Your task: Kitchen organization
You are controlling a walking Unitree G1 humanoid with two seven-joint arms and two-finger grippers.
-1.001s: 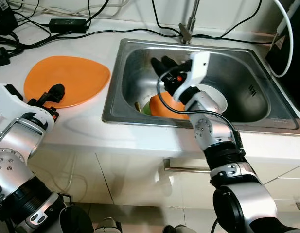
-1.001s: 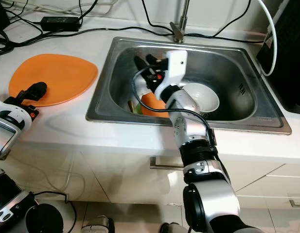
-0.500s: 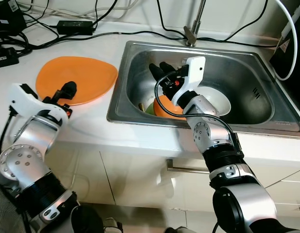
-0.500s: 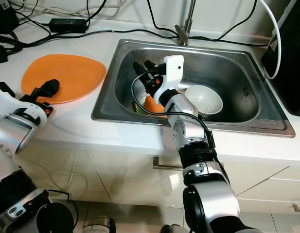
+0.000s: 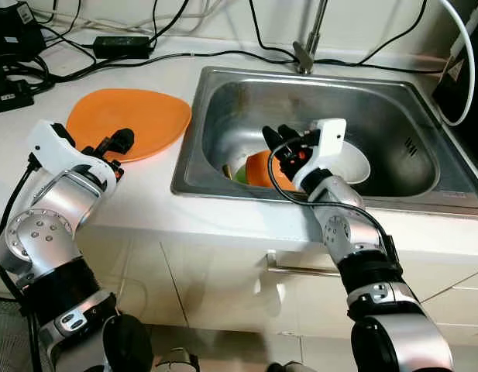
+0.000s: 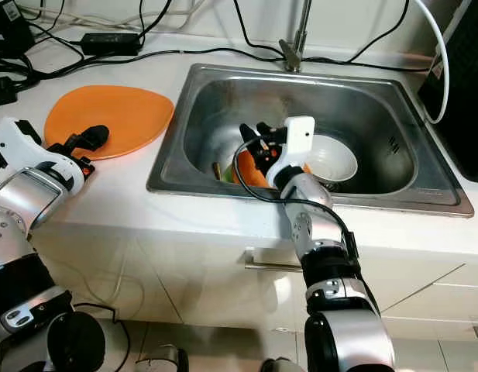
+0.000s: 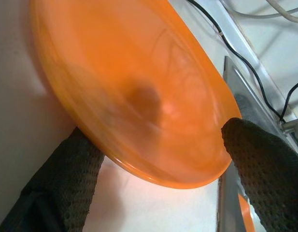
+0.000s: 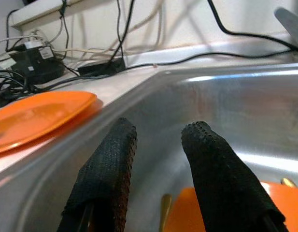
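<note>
Left gripper [image 5: 118, 145], fingers spread wide, straddles the near rim of the orange plate [image 5: 130, 122] on the counter, empty. Right gripper [image 6: 257, 144], slightly parted and empty, hovers over the orange bowl [image 5: 262, 169] in the sink [image 6: 223, 77].

Risk: plate skids toward the cables [image 5: 107, 58] at 12 o'clock. Sink wall at 9 o'clock crowds the right fingers; room opens toward 3 o'clock.

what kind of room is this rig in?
A home kitchen, most likely: a stainless sink set in a white counter under a tap, dishes in the basin, an orange plate on the counter, cupboard fronts below.
</note>
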